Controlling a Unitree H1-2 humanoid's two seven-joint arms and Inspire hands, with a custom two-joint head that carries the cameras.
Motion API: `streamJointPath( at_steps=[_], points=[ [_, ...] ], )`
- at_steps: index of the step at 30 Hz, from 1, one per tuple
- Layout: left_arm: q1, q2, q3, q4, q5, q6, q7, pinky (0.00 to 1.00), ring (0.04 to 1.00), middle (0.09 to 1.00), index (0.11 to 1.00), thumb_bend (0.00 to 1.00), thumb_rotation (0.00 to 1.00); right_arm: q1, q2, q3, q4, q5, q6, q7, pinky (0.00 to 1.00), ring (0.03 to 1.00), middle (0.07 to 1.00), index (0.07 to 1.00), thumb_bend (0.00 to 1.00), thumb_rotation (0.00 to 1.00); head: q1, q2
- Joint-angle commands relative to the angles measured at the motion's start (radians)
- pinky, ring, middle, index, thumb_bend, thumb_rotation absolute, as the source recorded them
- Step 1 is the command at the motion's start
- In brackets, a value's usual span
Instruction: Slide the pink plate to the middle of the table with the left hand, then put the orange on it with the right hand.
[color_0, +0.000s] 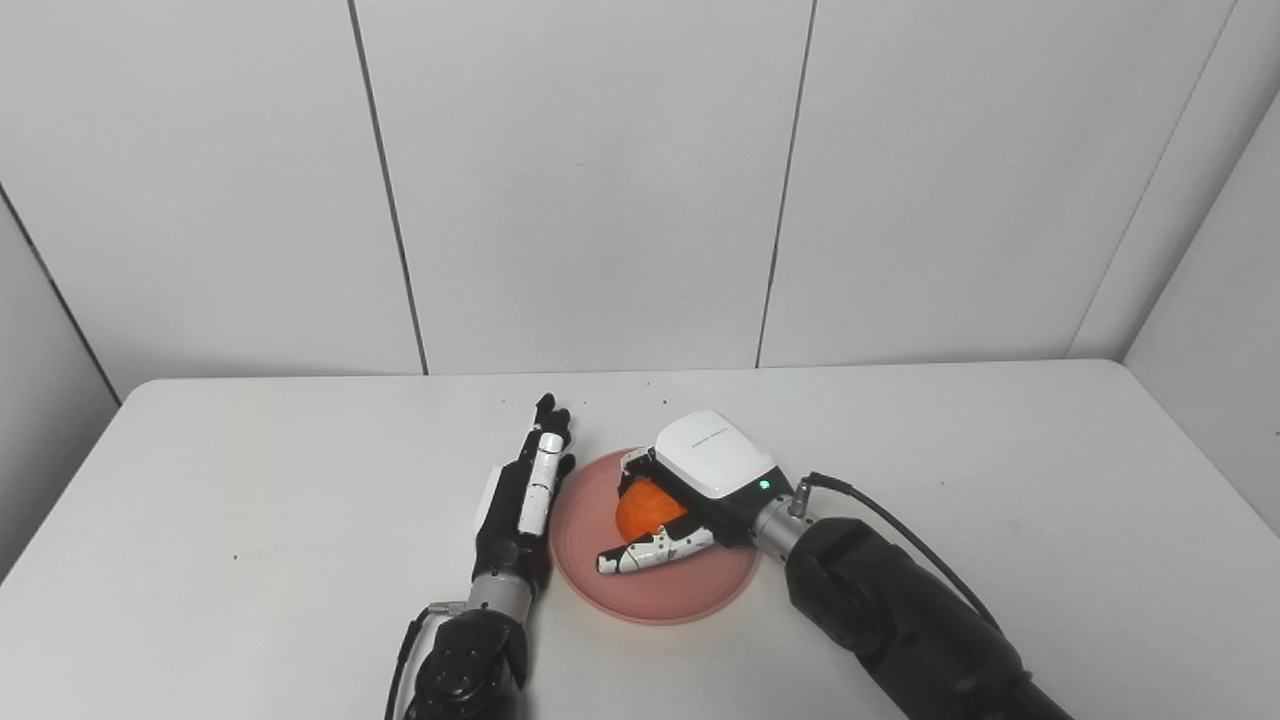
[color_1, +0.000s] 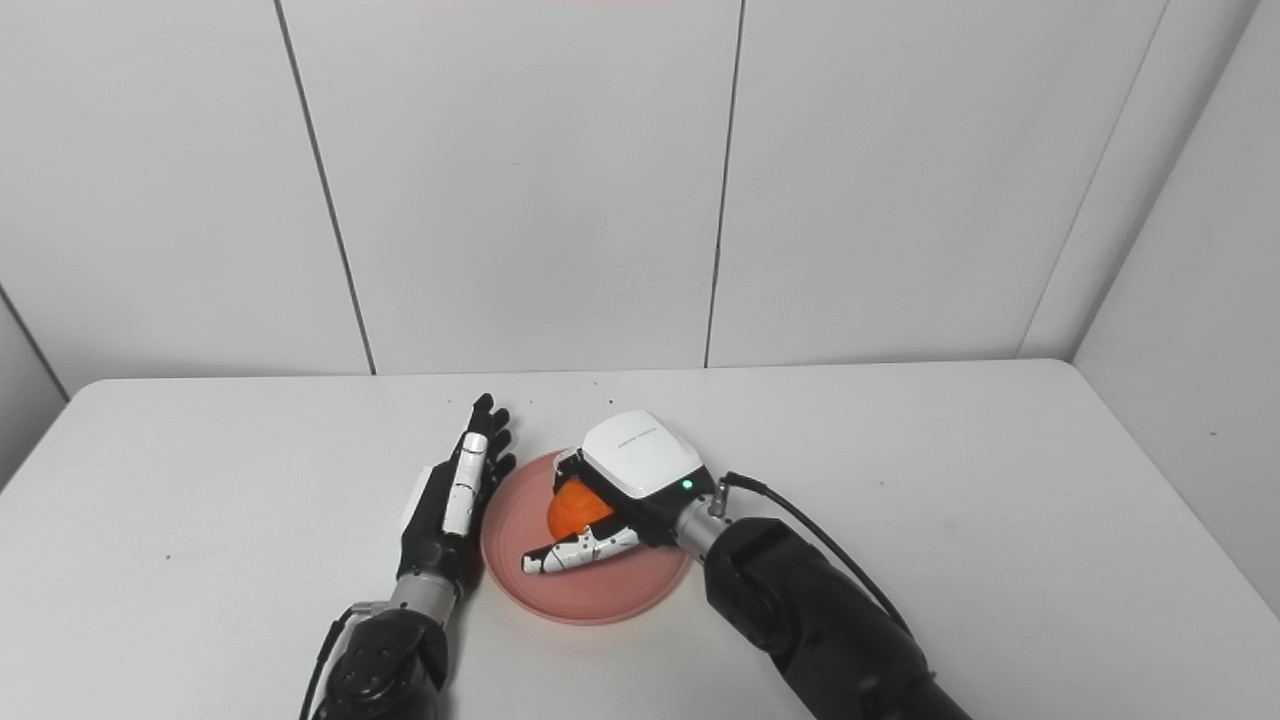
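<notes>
The pink plate (color_0: 590, 545) lies near the middle of the white table (color_0: 250, 480). My left hand (color_0: 525, 495) lies open and flat on edge against the plate's left rim, fingers pointing away from me. My right hand (color_0: 690, 490) is over the plate, its fingers and thumb curled around the orange (color_0: 645, 508), which sits low over the plate's centre. I cannot tell whether the orange touches the plate. The same scene shows in the right eye view, with the orange (color_1: 575, 508) in my right hand (color_1: 625, 485) above the plate (color_1: 520, 560).
The table's far edge meets a white panelled wall (color_0: 600, 180). Bare table surface lies to the left and to the right (color_0: 1000, 480) of the plate. A black cable (color_0: 900, 530) runs along my right forearm.
</notes>
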Motion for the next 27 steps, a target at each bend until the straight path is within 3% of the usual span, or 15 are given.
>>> streamJointPath(
  at_steps=[1,7,16,21,22,27],
  points=[
    [0.001,-0.011,-0.009,0.019,0.003,0.045,-0.005,0.96,0.988,0.953,1.0,0.75,0.92,-0.051,-0.004,-0.012,-0.037,0.001,-0.041,-0.028,0.34,0.431,0.542,0.634,0.82,1.0,0.002,0.0],
    [0.002,-0.005,-0.012,0.01,-0.006,0.064,-0.021,0.97,0.975,0.952,1.0,0.78,0.92,-0.045,-0.002,-0.017,-0.039,0.001,-0.065,-0.052,0.4,0.509,0.618,0.688,0.84,1.0,0.0,0.002],
    [0.002,0.0,-0.021,0.003,0.014,0.076,-0.01,0.94,1.0,0.987,1.0,0.74,0.95,-0.047,0.003,-0.034,-0.029,-0.01,-0.124,-0.164,0.43,0.554,0.673,0.711,0.82,1.0,-0.001,0.002],
    [0.009,-0.001,-0.025,0.006,0.027,0.033,0.0,0.94,0.983,1.0,1.0,0.69,0.97,-0.045,0.022,-0.078,-0.05,0.028,-0.124,-0.183,0.45,0.563,0.669,0.714,0.81,1.0,0.002,0.005],
    [0.009,-0.004,-0.021,0.008,0.024,0.03,0.004,0.95,0.94,0.971,1.0,0.69,0.96,-0.044,0.026,-0.089,-0.052,0.035,-0.126,-0.19,0.47,0.585,0.68,0.713,0.8,1.0,0.002,0.005],
    [-0.001,-0.024,0.006,0.007,0.007,0.057,0.029,0.98,0.921,0.937,1.0,0.68,0.95,-0.024,0.046,-0.159,-0.054,0.102,-0.16,-0.256,0.54,0.646,0.708,0.734,0.73,1.0,0.005,0.007]
  ],
)
